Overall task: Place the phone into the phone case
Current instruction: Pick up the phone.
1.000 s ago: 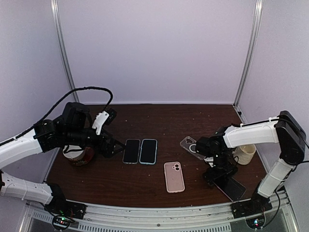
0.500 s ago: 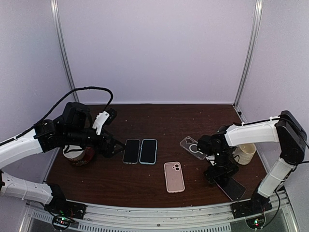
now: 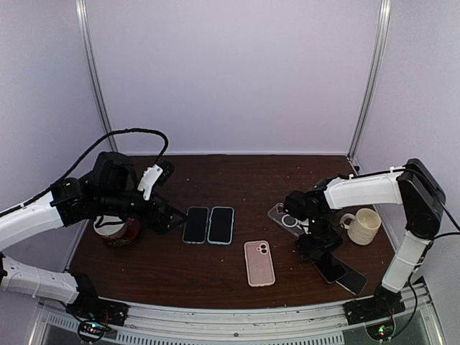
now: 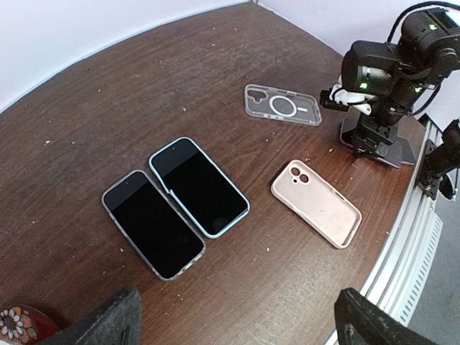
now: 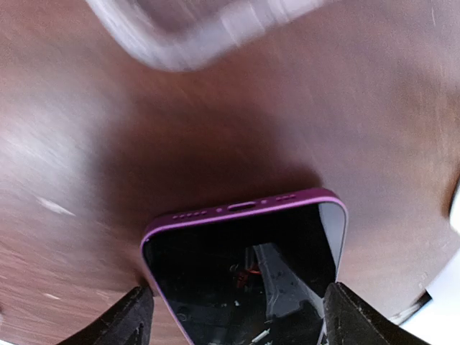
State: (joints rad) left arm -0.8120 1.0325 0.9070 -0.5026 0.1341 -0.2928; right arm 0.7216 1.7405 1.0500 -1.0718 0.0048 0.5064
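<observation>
- The right pincer (image 5: 237, 296) is lowered close to the brown table (image 3: 251, 180). A purple-edged phone (image 5: 244, 266) is pinched between its two fingers by the long sides, with the screen up and the charging-port end pointing ahead of the fingertips.
- It cannot be told whether the phone is lifted or resting on the wood.
- Just beyond the fingertips, a clear phone case (image 3: 286, 218) is seen lying flat and empty. It is close to the phone but apart from it.
- Farther off on the pincer's left, a pink case (image 3: 259, 262) lies flat and is untouched.
- Behind the pincer, toward the arm's base, lies a dark flat slab (image 3: 352, 280) whose kind cannot be made out. A cream mug (image 3: 361, 225) stands on the pincer's right.
- The left pincer (image 4: 244, 320) is spread wide and holds nothing. Ahead of it, two dark-screened phones (image 4: 176, 205) lie side by side with their edges touching.
- The task is judged to be at an early stage. The phone is gripped, but no case is filled.
- The phone remains to be carried over a case, lined up and pressed in. The clear case is nearest, though which case is meant cannot be told.
</observation>
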